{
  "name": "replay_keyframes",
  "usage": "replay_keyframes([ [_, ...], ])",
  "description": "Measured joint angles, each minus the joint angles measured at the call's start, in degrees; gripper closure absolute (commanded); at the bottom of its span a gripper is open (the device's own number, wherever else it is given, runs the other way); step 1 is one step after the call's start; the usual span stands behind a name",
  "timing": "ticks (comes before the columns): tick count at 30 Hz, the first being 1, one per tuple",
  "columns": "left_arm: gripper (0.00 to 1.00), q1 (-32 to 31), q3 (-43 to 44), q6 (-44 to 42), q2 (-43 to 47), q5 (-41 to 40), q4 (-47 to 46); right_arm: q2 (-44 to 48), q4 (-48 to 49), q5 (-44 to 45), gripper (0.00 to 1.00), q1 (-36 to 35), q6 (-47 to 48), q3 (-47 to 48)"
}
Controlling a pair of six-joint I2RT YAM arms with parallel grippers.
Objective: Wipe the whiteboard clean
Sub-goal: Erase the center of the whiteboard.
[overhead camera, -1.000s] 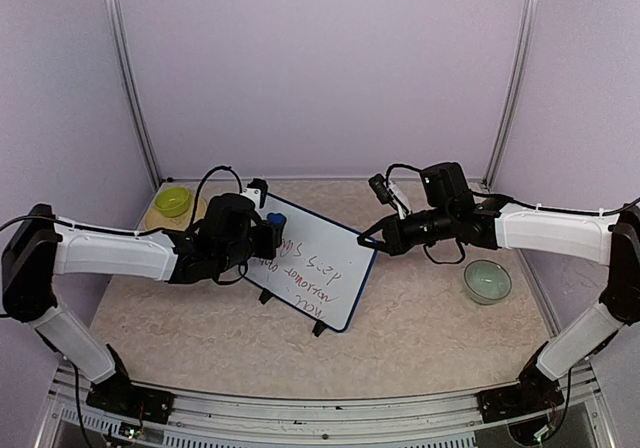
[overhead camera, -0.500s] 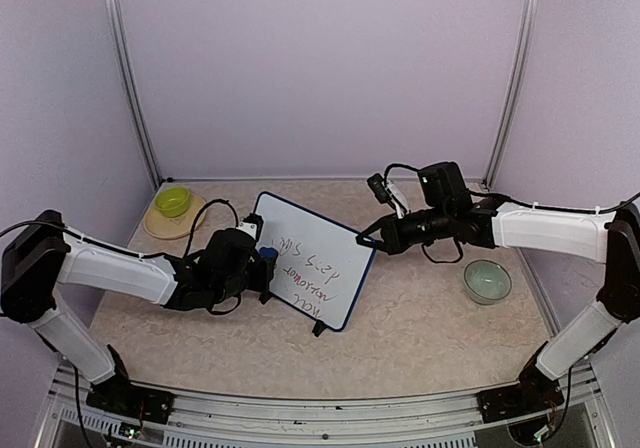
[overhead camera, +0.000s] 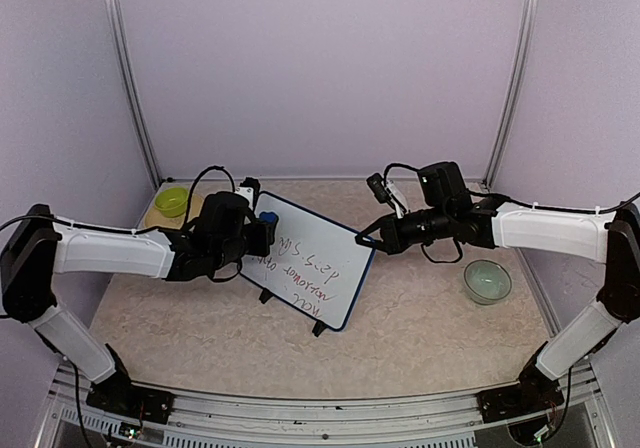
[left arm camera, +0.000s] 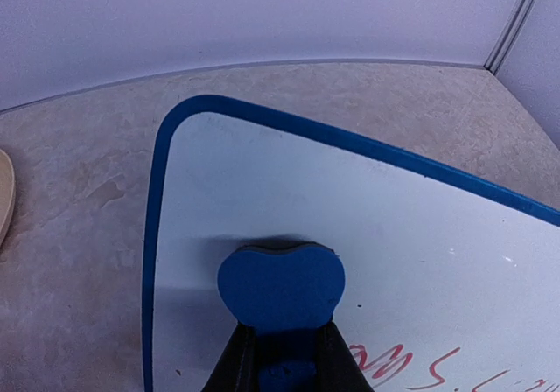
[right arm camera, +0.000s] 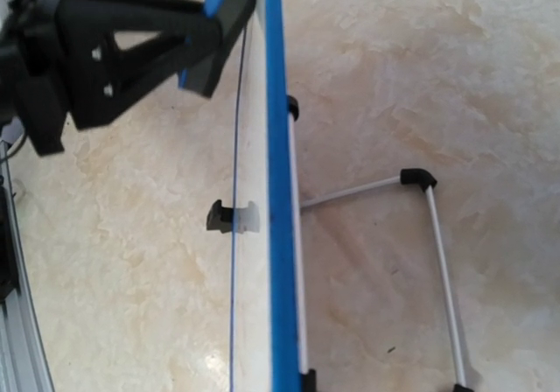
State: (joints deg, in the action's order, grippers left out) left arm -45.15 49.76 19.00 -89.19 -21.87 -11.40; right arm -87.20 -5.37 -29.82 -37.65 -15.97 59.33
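The whiteboard (overhead camera: pixel 322 268) stands tilted on its black legs mid-table, with red and dark handwriting on its lower part (left arm camera: pixel 411 361). My left gripper (overhead camera: pixel 260 232) is shut on a blue eraser (left arm camera: pixel 280 285), which presses flat on the blank area near the board's upper left corner. In the top view my right gripper (overhead camera: pixel 368 239) is closed on the board's right corner. The right wrist view looks along the board's blue frame edge (right arm camera: pixel 280 234); its own fingers are hidden there, and the left gripper (right arm camera: pixel 197 38) shows at the top left.
A yellow-green bowl (overhead camera: pixel 172 201) sits on a tan plate (overhead camera: pixel 158 224) at the back left. A pale green bowl (overhead camera: pixel 487 280) stands at the right. The board's wire leg (right arm camera: pixel 418 208) reaches out behind it. Enclosure walls close in on three sides.
The left gripper swept the eraser down the board's left side, then back up to the upper left corner. The right arm and the board have stayed put.
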Motion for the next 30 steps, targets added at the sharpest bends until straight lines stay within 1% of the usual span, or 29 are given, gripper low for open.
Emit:
replay_keyframes([
  [5, 0.83, 0.3, -0.1, 0.2, 0.0, 0.8, -0.7, 0.0, 0.0, 0.0, 1.00, 0.0, 0.0, 0.0],
  [8, 0.83, -0.3, -1.8, 0.6, 0.0, 0.9, -1.9, 0.0, 0.0, 0.0, 1.00, 0.0, 0.0, 0.0],
  [13, 0.83, -2.2, -7.8, 2.6, 0.6, 0.7, -2.5, 0.0, -0.1, 0.2, 1.00, 0.0, 0.0, 0.0],
  [19, 0.84, -2.5, -13.6, 4.8, 1.5, 1.0, -2.4, 0.0, 0.1, 0.0, 1.00, 0.0, 0.0, 0.0],
  [25, 0.83, -1.9, -12.9, 4.8, 1.6, 1.8, -1.1, 0.0, 0.1, 0.1, 1.00, 0.0, -0.1, 0.0],
  [30, 0.83, -0.5, -7.2, 3.5, 1.4, 2.0, 1.4, 0.0, 0.1, 0.2, 1.00, 0.0, -0.2, 0.0],
])
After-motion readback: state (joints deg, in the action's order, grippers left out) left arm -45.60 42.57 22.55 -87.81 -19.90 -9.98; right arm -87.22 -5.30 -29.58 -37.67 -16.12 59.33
